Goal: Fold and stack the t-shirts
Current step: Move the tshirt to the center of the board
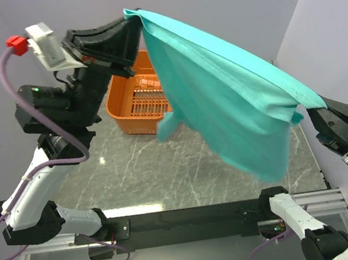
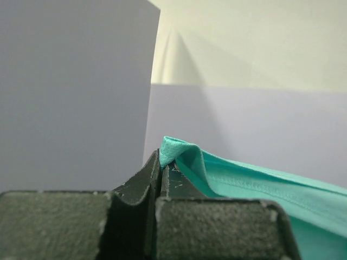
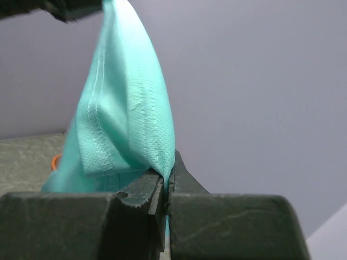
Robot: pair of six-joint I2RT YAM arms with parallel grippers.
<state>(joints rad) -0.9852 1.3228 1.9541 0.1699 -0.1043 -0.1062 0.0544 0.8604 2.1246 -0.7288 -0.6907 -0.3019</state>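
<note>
Two sets of jaws grip the teal t-shirt (image 1: 221, 99). Our left jaws pinch its far-left corner above the orange basket (image 1: 127, 113) and our right jaws pinch its right end, so it hangs between them over the bench (image 1: 141, 172).

Seen from above, the hanging t-shirt (image 1: 234, 103) covers the right part of the orange basket (image 1: 133, 100) and a wide stretch of the worktop (image 1: 141, 172) behind it. The right arm (image 1: 345, 125) is cut off by the right edge, and the tips of its jaws are lost under the cloth's corner. In the left wrist view the shirt runs out past the right and bottom edges, so only a hemmed strip shows, while in the right wrist view the cloth leaves by the top edge and hides all but an orange sliver of the basket.
</note>
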